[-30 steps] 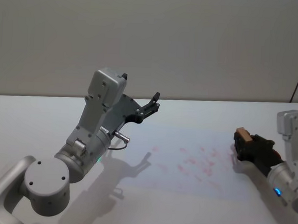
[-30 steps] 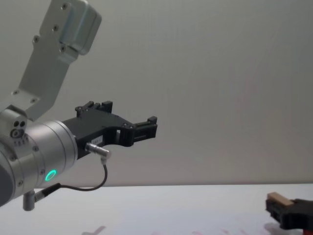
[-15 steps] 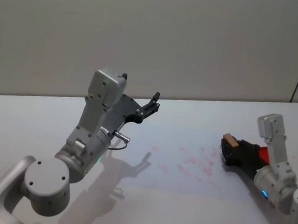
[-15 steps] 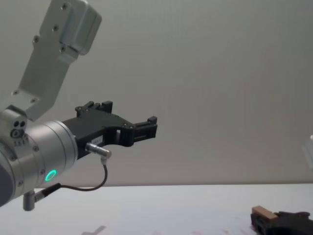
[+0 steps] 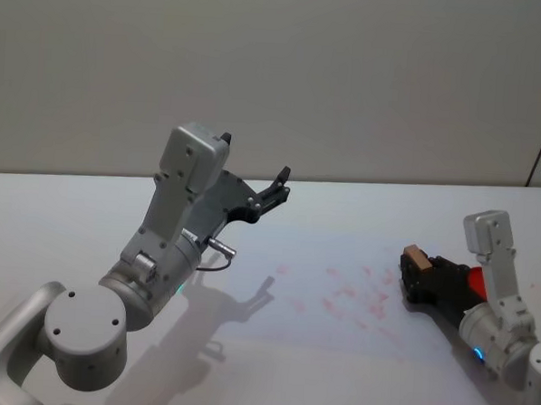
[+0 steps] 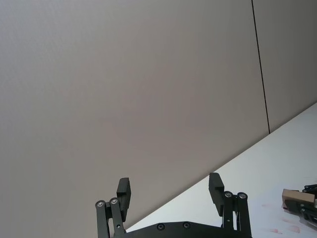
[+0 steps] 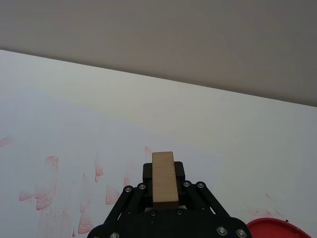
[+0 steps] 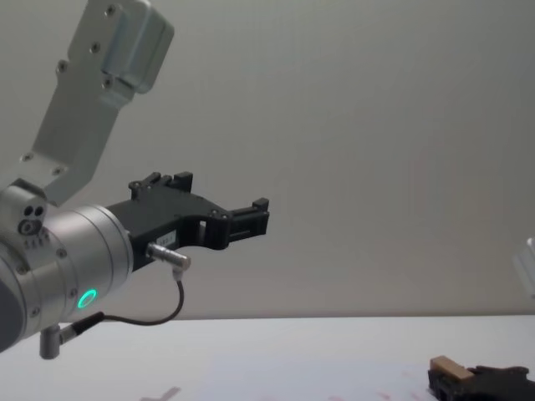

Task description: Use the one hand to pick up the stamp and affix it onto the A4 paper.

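A white tabletop (image 5: 70,219) is seen before a plain grey wall, and the A4 paper (image 5: 322,251) is laid flat on it, marked with scattered red stamp prints (image 5: 347,293) towards its right half. The left gripper (image 5: 279,187) is held raised in the air above the left part of the table, well apart from the sheet; its fingers are spread wide and nothing is held between them. The right gripper (image 5: 414,272) is brought down low at the right edge of the paper, just beside the prints, and is closed on the stamp (image 5: 418,257). A red round object (image 7: 282,230) is seen just behind this gripper. Whether the stamp touches the sheet cannot be told
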Controlling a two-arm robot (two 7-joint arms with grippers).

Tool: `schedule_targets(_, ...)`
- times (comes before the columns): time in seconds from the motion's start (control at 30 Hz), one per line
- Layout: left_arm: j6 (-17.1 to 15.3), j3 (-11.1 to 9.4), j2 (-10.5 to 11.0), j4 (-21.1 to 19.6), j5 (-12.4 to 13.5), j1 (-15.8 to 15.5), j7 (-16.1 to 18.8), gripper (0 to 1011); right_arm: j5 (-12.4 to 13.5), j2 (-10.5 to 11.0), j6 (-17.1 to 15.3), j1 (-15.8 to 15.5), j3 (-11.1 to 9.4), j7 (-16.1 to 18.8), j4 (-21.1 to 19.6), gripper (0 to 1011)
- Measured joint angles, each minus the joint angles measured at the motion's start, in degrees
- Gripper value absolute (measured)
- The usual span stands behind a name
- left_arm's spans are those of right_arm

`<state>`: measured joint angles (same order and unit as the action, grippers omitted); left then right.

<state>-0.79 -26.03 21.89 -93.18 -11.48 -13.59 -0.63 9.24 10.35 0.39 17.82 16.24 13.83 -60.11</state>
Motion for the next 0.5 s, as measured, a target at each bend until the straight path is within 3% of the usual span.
schedule_targets(0.5,0.0,0.0,0.0,0.0,0.0,0.0,0.0,1001,1.7,0.2,-0.4,-0.5,-0.4,0.4,-1.3,220)
